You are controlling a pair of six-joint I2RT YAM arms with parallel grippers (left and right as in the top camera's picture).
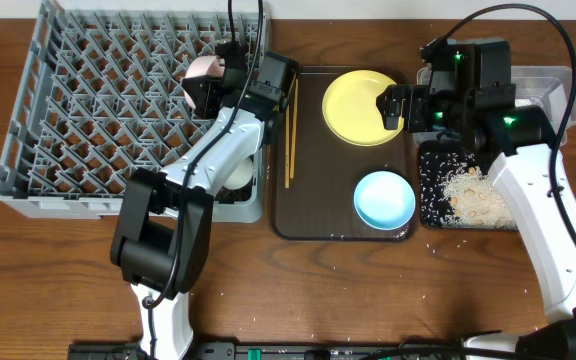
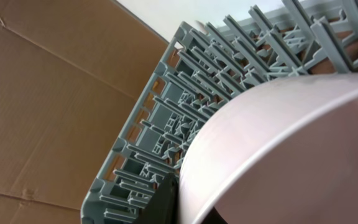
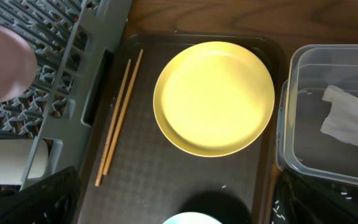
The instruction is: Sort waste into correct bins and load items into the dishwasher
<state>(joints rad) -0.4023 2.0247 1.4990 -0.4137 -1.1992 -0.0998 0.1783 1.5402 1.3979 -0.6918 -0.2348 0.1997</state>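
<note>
Right up close, the pale pink bowl (image 2: pixel 278 155) was pinched tight in the left end effector (image 1: pixel 222 87), tilted over the grey dishwasher rack (image 1: pixel 88 100). If the pinch slipped, it could drop and land crooked. The right end effector (image 1: pixel 393 105) was spread wide over the yellow plate (image 1: pixel 353 105) on the brown tray (image 1: pixel 313 200). That flat plate might slide away when grabbed.

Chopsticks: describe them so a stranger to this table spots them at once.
Find the dark brown tray mid-table, beside the grey dish rack. Along its rack-side edge, next to the yellow plate, lie the chopsticks: two thin wooden sticks, the tray's only long, straight things.
</note>
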